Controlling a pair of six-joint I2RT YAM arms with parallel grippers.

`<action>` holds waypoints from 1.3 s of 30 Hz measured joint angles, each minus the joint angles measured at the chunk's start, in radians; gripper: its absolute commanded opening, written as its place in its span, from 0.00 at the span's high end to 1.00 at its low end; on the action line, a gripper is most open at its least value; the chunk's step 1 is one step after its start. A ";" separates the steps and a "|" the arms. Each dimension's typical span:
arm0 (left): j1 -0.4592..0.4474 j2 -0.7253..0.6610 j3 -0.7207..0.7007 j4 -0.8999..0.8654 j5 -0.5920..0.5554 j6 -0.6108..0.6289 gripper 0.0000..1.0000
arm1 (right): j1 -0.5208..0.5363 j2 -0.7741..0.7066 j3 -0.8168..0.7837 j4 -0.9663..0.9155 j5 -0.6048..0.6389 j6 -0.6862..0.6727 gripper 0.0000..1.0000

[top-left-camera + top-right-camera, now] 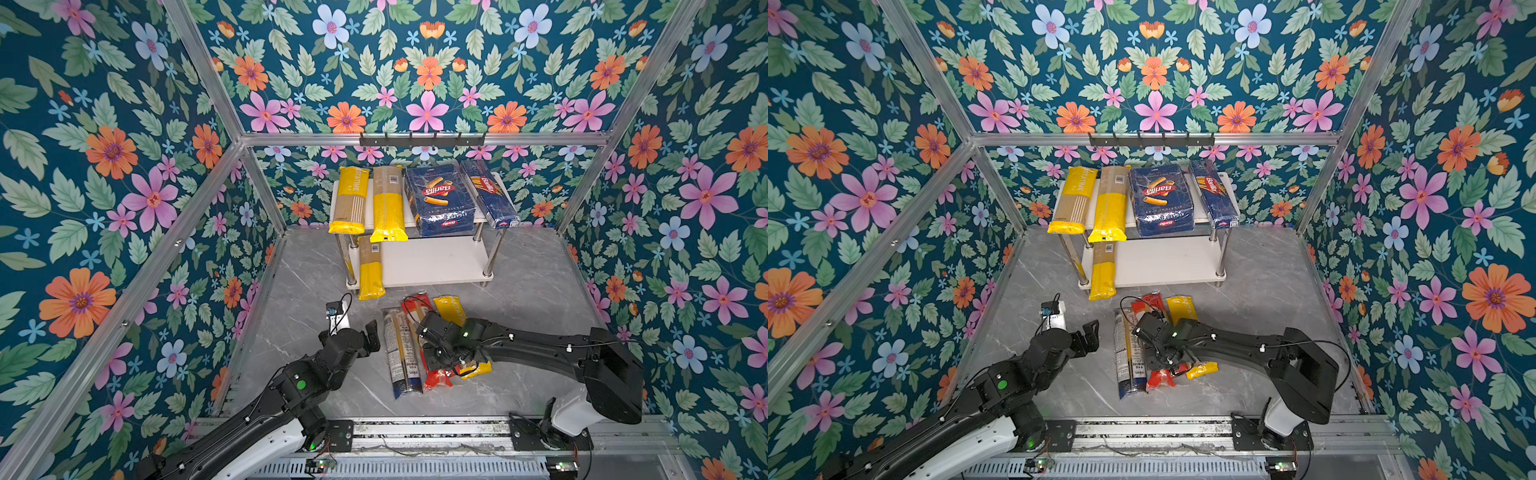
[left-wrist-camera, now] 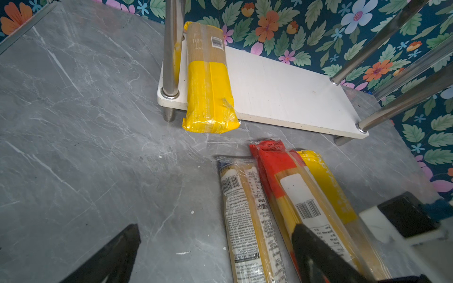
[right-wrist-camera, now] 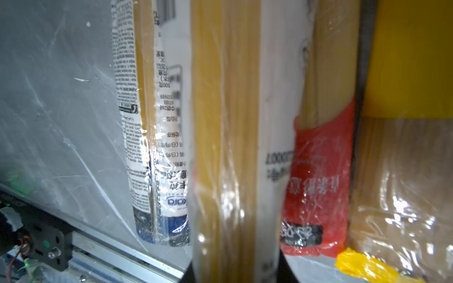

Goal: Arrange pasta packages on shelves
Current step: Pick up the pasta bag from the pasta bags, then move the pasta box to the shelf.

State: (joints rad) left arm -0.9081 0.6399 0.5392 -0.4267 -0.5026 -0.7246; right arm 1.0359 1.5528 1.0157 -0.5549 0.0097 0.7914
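Observation:
My right gripper (image 1: 441, 354) (image 3: 235, 269) is shut on a red spaghetti pack (image 1: 437, 376) (image 3: 318, 176), just above another that lies on the floor between a clear-blue pack (image 1: 401, 353) (image 2: 245, 220) and a yellow pack (image 1: 451, 309) (image 2: 326, 186). My left gripper (image 1: 372, 332) (image 2: 217, 234) hangs open and empty just left of the clear-blue pack. The shelves (image 1: 432, 262) (image 1: 1163, 262) (image 2: 282, 90) stand at the back. Their top board holds two yellow packs (image 1: 388, 203), the rigatoni bag (image 1: 440, 199) and a blue Barilla spaghetti pack (image 1: 490, 193). One yellow pack (image 1: 370, 270) (image 2: 208, 80) overhangs the lower board's left end.
A black hook rail (image 1: 422, 140) runs along the back frame above the shelves. Floral walls with aluminium posts close in three sides. A metal rail (image 1: 415, 428) carrying both arm bases borders the front of the grey marble floor (image 1: 299, 374).

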 measured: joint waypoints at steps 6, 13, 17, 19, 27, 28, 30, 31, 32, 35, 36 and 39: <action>0.000 0.043 0.024 0.000 -0.001 -0.001 0.00 | -0.053 -0.124 -0.082 0.079 -0.074 -0.003 0.81; 0.000 0.086 0.052 0.001 -0.002 0.000 0.00 | -0.118 -0.263 -0.110 0.134 -0.111 -0.035 0.80; 0.000 0.101 0.068 0.002 -0.004 0.001 0.00 | -0.193 -0.285 -0.114 0.174 -0.134 -0.043 0.80; 0.000 0.104 0.072 0.003 -0.006 0.003 0.00 | -0.223 -0.276 -0.105 0.186 -0.142 -0.049 0.80; 0.000 0.097 0.087 0.000 -0.026 0.010 0.00 | -0.295 -0.147 0.028 0.253 -0.219 -0.073 0.80; 0.000 0.094 0.088 0.000 -0.027 0.011 0.00 | -0.303 -0.126 0.047 0.262 -0.229 -0.076 0.79; 0.000 0.087 0.088 0.000 -0.034 0.019 0.00 | -0.325 -0.076 0.086 0.295 -0.264 -0.081 0.79; 0.000 0.085 0.088 0.000 -0.036 0.019 0.00 | -0.337 -0.053 0.102 0.306 -0.276 -0.084 0.79; 0.000 0.082 0.088 -0.001 -0.040 0.019 0.00 | -0.350 -0.025 0.122 0.319 -0.290 -0.084 0.79; 0.000 0.076 0.089 -0.014 -0.050 0.023 0.00 | -0.385 0.054 0.183 0.342 -0.325 -0.083 0.79; 0.000 0.074 0.090 -0.020 -0.054 0.023 0.00 | -0.394 0.079 0.206 0.349 -0.336 -0.083 0.79; 0.000 0.065 0.090 -0.034 -0.066 0.026 0.00 | -0.410 0.162 0.280 0.372 -0.370 -0.084 0.79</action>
State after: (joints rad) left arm -0.9081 0.7052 0.6289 -0.4603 -0.5682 -0.6987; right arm 0.6254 1.7149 1.2961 -0.1825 -0.3607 0.7071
